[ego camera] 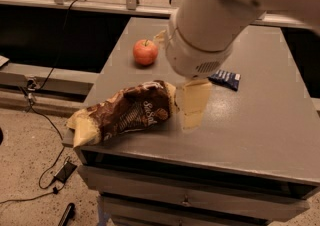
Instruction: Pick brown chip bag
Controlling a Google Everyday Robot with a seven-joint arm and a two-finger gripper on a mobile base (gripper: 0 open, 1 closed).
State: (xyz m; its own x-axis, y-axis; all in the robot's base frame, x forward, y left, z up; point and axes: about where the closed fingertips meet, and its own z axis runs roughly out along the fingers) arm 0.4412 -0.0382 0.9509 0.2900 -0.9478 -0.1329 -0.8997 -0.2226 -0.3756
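The brown chip bag [125, 112] lies at the front left corner of the table [255, 130]. The gripper [194, 104] hangs just beside the bag's right end. Its fingers are apart. An apple [145, 52] and a blue wrapper [225, 78] sit behind.

Brown chip bag [127, 114]: crinkled foil, glossy, ends paler and duller.
Gripper [192, 110], just right of bag, well above table: cream plastic, smooth, matt.
Arm [210, 25]: white plastic shell, smooth, soft sheen.
Table [260, 120]: grey, smooth, dull sheen, metal-like.
Apple [145, 52]: glossy skin.
Blue wrapper [225, 77]: shiny film.
Floor [25, 165]: speckled, rough-looking.
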